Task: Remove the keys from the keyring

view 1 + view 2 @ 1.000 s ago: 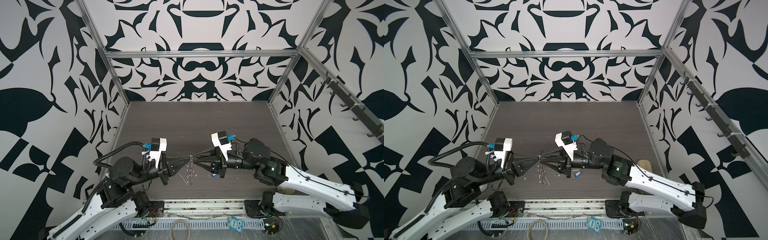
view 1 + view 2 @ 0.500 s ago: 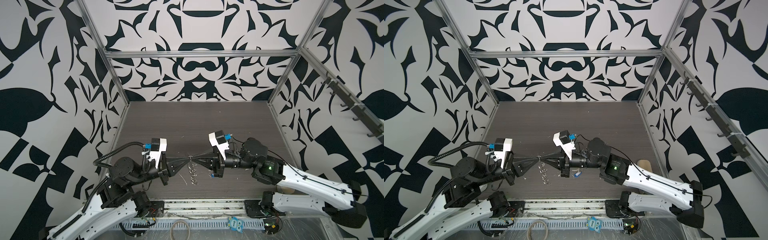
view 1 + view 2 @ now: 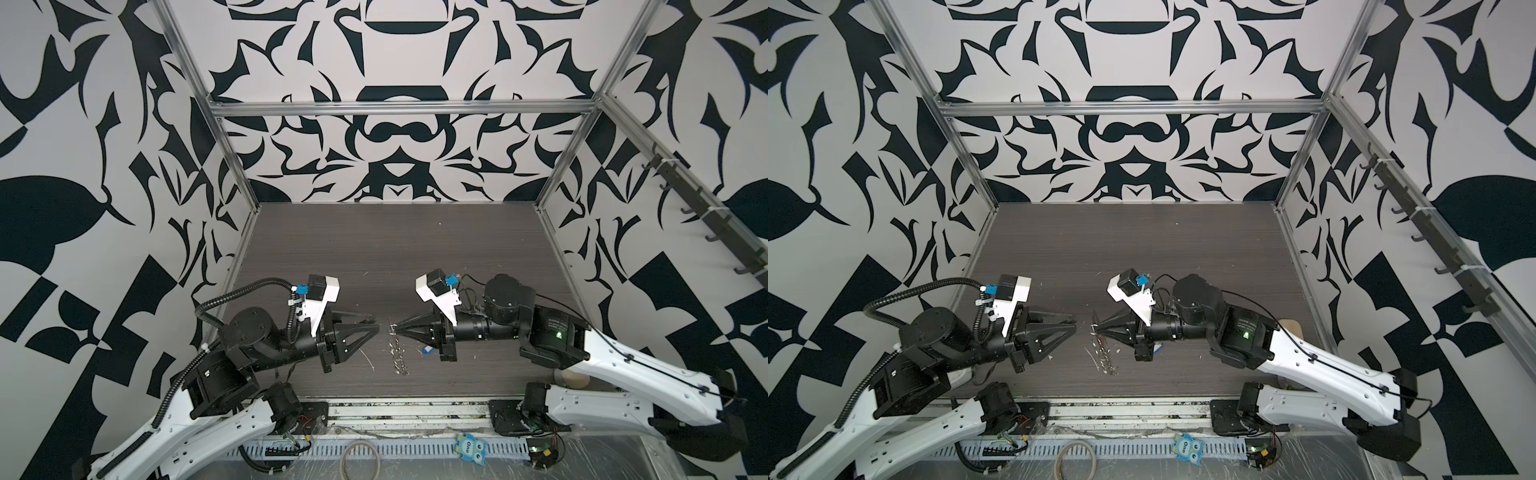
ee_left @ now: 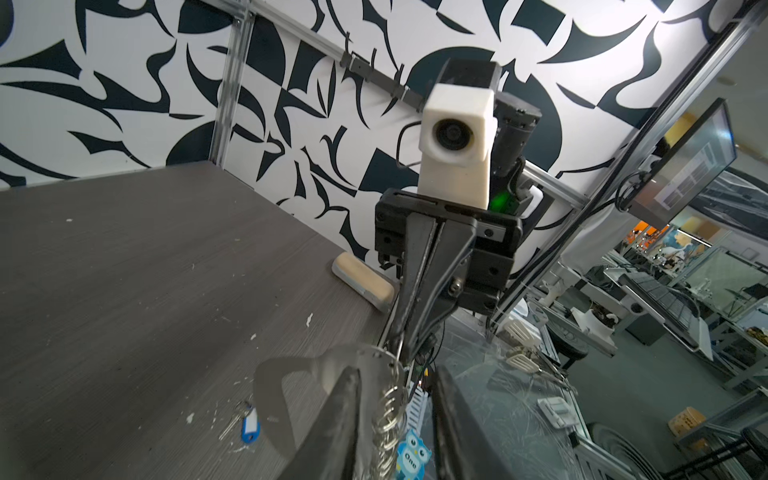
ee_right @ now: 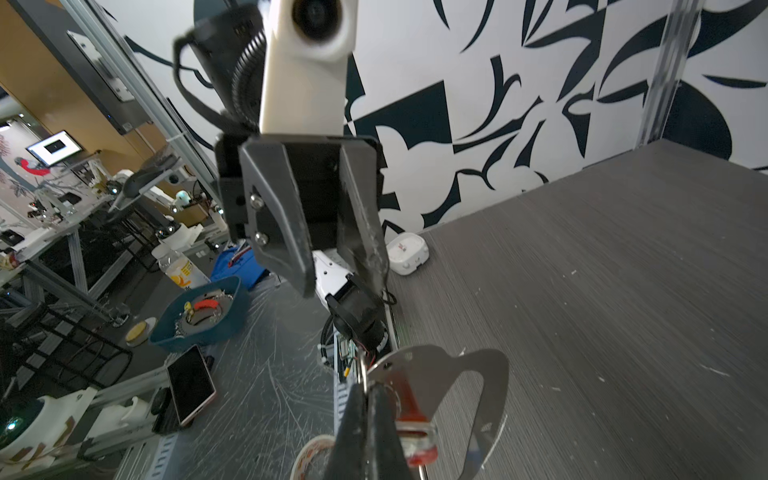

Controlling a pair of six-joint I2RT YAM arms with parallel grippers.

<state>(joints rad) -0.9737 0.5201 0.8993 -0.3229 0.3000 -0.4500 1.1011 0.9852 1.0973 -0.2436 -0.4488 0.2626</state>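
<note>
progress: about half done, by my reading | blue-tag key [image 4: 249, 428] lies loose on the desk [image 3: 374, 249]; red-tag key [image 5: 415, 419] hangs on the keyring [image 5: 478, 374] | right hand [image 3: 395, 331] clamped on the keyring, holding it above the desk; left hand [image 3: 375, 324] open, just beside it | left: free the red-tag key

Black-and-white patterned walls [image 3: 395, 50] box us in on three sides, with silver frame rails [image 3: 399, 109] running along the edges and corners. Down below sits a dark grey wood-grain worktop [image 3: 395, 249]. A hook rack [image 3: 690, 191] slants along the right wall. Beyond the frame there's a lit monitor [image 4: 685, 166] and cluttered lab benches [image 4: 656, 291]. The light is bright and even.
</note>
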